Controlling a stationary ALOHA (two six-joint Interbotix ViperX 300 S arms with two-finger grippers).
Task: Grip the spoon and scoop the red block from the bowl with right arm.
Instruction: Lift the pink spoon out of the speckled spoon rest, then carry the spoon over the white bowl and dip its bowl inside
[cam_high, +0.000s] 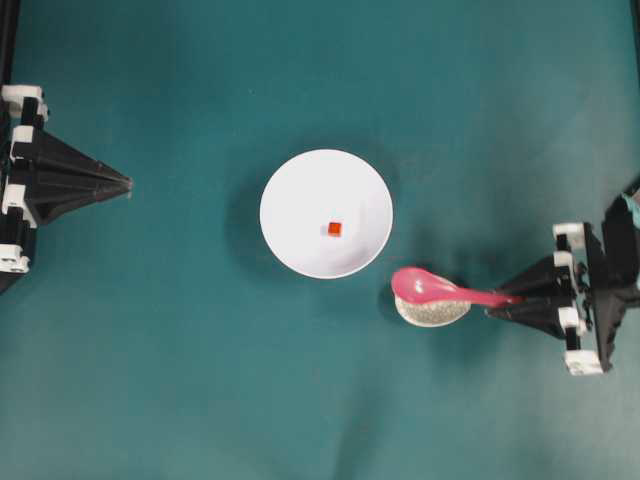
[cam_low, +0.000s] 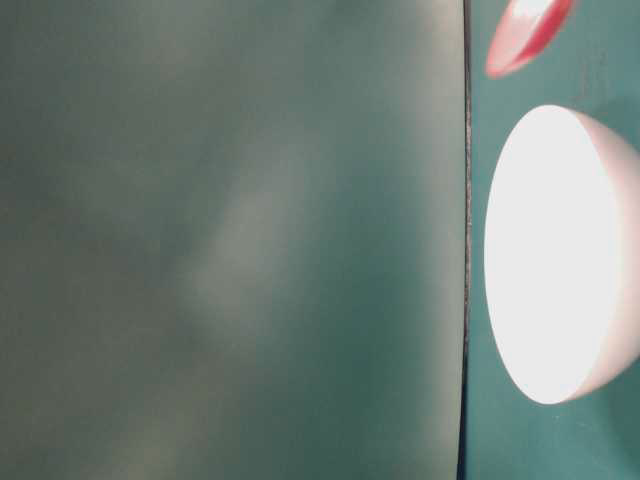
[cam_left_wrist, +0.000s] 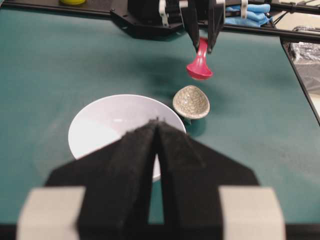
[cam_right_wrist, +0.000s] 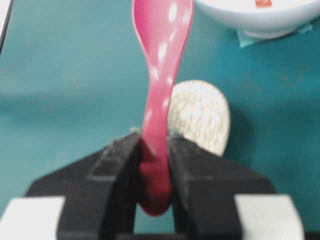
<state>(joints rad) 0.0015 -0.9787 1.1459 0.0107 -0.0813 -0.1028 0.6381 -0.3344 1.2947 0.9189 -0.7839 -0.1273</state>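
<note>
The pink spoon (cam_high: 440, 290) hangs lifted above the small crackle dish (cam_high: 432, 312), its scoop pointing toward the white bowl (cam_high: 300, 190). My right gripper (cam_high: 510, 300) is shut on the spoon's handle (cam_right_wrist: 156, 165), with both black fingers pressed against it. A tiny red block (cam_high: 335, 229) lies in the middle of the bowl, and it shows at the top edge of the right wrist view (cam_right_wrist: 263, 3). Far from everything, my left gripper (cam_high: 128, 184) hovers shut and holds nothing at the left side of the mat. From the left wrist view the spoon (cam_left_wrist: 199, 65) floats over the dish (cam_left_wrist: 191, 102).
The crackle-pattern cream dish stands just right of and below the bowl, under the spoon's scoop. A teal mat (cam_high: 150, 380) covers the table. Blue cloth (cam_left_wrist: 250, 12) lies behind the right arm's base. The table-level view shows the bowl's side (cam_low: 560, 260).
</note>
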